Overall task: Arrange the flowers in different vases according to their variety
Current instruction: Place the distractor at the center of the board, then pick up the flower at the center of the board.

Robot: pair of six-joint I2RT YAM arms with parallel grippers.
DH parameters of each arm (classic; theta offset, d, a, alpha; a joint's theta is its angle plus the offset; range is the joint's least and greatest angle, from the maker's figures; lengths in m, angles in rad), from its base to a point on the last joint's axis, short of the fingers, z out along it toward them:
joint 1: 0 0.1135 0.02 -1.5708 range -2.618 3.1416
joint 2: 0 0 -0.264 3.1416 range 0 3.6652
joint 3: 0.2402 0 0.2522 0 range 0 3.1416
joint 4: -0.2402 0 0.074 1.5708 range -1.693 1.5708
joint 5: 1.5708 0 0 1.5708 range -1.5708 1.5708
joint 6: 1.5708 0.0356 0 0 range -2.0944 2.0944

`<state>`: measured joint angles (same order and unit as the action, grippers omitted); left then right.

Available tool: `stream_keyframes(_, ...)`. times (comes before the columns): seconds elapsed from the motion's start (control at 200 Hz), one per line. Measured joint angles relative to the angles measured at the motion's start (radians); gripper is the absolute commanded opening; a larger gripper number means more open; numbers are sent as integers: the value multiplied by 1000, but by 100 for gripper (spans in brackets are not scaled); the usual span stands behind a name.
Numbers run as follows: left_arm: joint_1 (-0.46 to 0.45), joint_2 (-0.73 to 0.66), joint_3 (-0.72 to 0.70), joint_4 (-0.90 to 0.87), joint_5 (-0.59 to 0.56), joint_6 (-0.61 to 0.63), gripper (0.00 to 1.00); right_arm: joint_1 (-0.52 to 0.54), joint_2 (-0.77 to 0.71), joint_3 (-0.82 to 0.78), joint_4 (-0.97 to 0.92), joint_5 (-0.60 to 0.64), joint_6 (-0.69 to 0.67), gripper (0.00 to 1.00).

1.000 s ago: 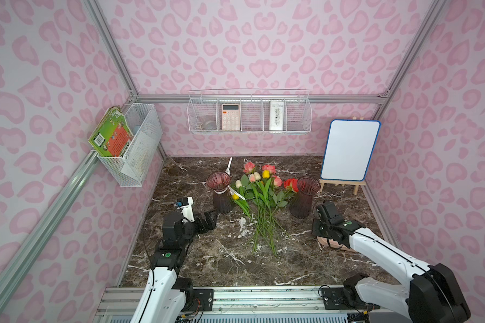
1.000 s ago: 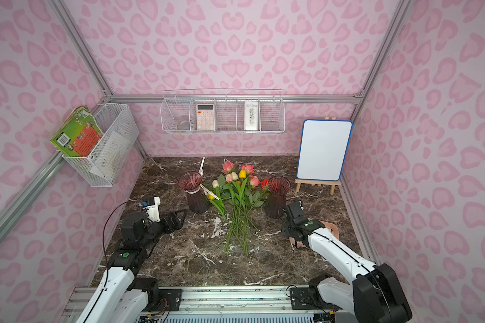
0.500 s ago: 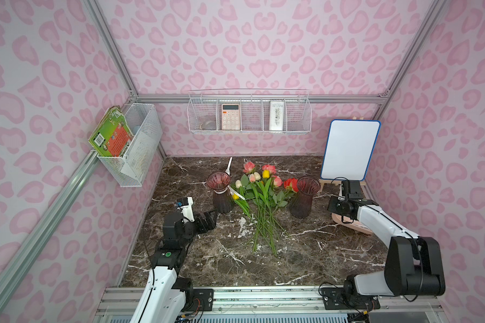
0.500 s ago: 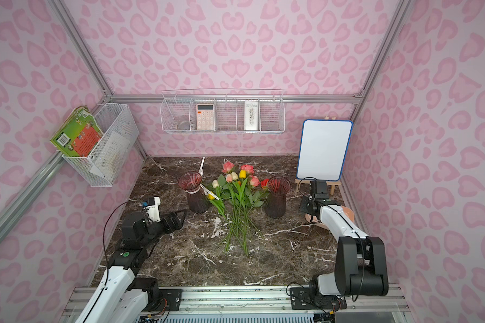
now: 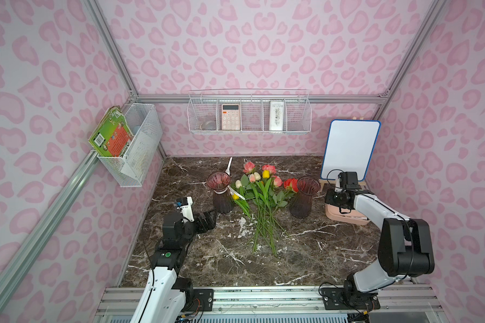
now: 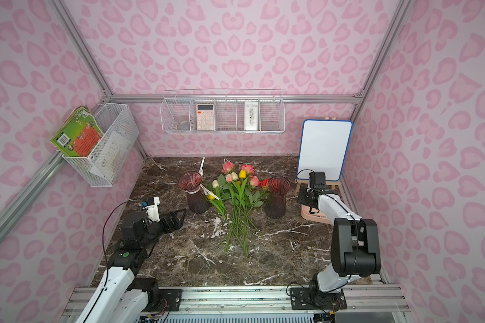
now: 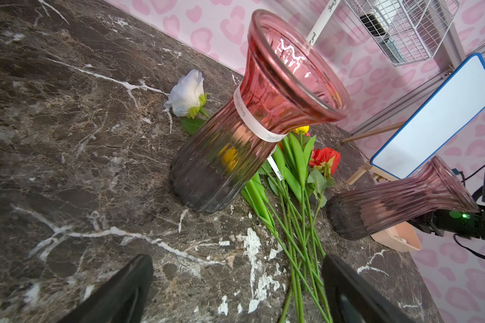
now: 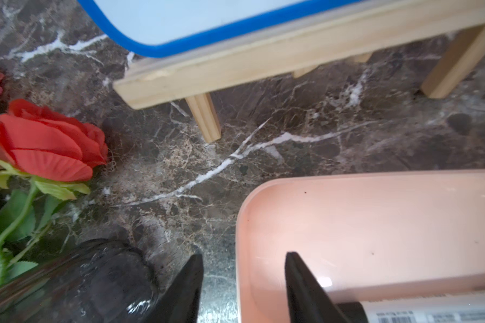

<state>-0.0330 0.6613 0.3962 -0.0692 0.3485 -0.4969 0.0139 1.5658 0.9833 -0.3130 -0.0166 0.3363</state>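
Observation:
The flowers (image 5: 261, 193) lie in a loose bunch on the marble table, heads toward the back, between the two vases. The vase with a white neck band (image 5: 220, 195) stands left of them and the plain vase (image 5: 303, 200) right; both hold nothing. My left gripper (image 7: 235, 279) is open in front of the banded vase, with stems (image 7: 297, 237) near one finger. In that view a white rose (image 7: 186, 95) lies behind the banded vase. My right gripper (image 8: 244, 268) is open and holds nothing, its jaws either side of the peach tray's rim (image 8: 240, 223), beside the red rose (image 8: 45, 145).
A blue-framed whiteboard on a wooden easel (image 5: 349, 151) stands at the back right, just behind my right gripper. A marker (image 8: 431, 310) lies in the peach tray (image 5: 347, 219). Wire baskets hang on the back wall (image 5: 249, 117) and left wall (image 5: 132, 151).
My right arm has swung toward the back, as has the tray, near the whiteboard, and its jaws have opened. The left arm, flowers and vases have not moved.

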Motion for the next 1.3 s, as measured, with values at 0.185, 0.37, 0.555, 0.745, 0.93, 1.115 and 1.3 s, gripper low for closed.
stream_keyframes(0.185,0,0,-14,5,-14,-37,98,-8,-139,-5,-40,29,0,80)
stream_keyframes(0.37,-1,-8,-15,-2,-8,-55,99,-9,-327,-39,-72,26,1,89)
stream_keyframes(0.555,-1,-40,-23,-15,-13,-84,99,1,-530,-81,-101,-27,5,96)
stream_keyframes(0.745,-10,-67,-26,-84,-25,-158,99,96,-713,-95,-126,-71,18,99)
stream_keyframes(0.93,-48,-93,-3,-180,-18,-187,99,285,-776,-93,-134,-89,52,99)
stream_keyframes(1.115,-123,-137,-2,-269,-15,-201,99,550,-779,-100,-130,-68,87,99)
stream_keyframes(1.3,-206,-140,0,-299,-48,-198,98,801,-681,-125,-73,-17,121,91)
